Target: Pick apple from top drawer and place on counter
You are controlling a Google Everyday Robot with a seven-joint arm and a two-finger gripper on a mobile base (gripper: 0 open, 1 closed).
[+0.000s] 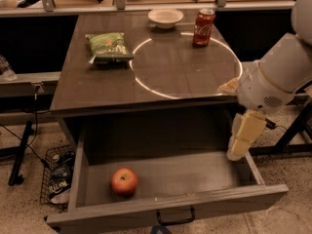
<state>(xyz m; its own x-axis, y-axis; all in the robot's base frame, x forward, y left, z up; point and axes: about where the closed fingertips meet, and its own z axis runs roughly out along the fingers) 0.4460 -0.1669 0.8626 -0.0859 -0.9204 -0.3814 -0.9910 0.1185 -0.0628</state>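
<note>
The apple (124, 181), red with a yellowish patch, lies on the floor of the open top drawer (170, 206), near its front left. The drawer is pulled far out and has a small black handle (175, 217) on its front panel. The counter (92, 87) above it bears a thin white circle (141, 82). My gripper (243, 138) hangs from the white arm at the right. It is over the drawer's right side wall, well to the right of the apple and above it. It holds nothing that I can see.
On the counter are a green snack bag (108, 47) at the left, a white bowl (165, 17) at the back and a red soda can (203, 27) on the circle's far edge. A wire basket (58, 177) with cans stands on the floor, left of the drawer.
</note>
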